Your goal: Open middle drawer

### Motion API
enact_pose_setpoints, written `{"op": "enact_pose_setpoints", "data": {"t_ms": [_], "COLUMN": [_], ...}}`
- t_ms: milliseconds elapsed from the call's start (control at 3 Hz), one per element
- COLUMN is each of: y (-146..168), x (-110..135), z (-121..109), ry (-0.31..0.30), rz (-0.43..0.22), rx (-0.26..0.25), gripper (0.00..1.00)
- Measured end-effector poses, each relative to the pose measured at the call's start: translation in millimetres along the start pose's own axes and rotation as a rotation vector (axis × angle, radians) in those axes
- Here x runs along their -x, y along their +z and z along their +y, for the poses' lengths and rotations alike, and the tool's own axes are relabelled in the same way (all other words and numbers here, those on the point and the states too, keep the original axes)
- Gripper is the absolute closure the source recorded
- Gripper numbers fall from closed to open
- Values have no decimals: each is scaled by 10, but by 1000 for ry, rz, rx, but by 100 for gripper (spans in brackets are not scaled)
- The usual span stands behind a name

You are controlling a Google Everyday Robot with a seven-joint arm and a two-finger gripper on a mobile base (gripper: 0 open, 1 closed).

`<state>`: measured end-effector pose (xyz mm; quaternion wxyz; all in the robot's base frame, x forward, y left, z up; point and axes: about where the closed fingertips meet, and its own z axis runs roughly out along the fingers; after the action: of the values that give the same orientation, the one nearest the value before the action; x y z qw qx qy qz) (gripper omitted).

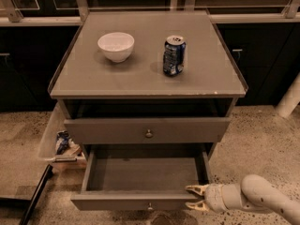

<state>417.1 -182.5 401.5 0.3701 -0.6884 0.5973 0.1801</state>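
The middle drawer [140,201] is grey with a small brass knob [150,205]. It is pulled far out at the bottom of the grey cabinet, and its inside is empty. My gripper [194,197] is at the right end of its front panel. The fingers are spread, one finger [197,189] over the panel's top edge and the other in front of it. I cannot tell whether they touch the panel. The drawer above [149,131], with its own knob, is out only a little. Any drawer below is hidden.
A white bowl [116,46] and a blue soda can [174,55] stand on the cabinet top [211,78]. A clear bin with packets [58,142] hangs at the cabinet's left side. A dark bar [35,193] lies on the speckled floor at the left. A white post [290,97] stands at the right.
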Motion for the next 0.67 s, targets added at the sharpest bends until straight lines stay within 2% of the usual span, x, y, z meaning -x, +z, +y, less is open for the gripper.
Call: {"op": "enact_pose_setpoints", "data": {"t_ms": [667], "y": [1], "x": [0], "z": [0], "ry": [0], "rz": [0], "rx": [0], "gripper": [19]}}
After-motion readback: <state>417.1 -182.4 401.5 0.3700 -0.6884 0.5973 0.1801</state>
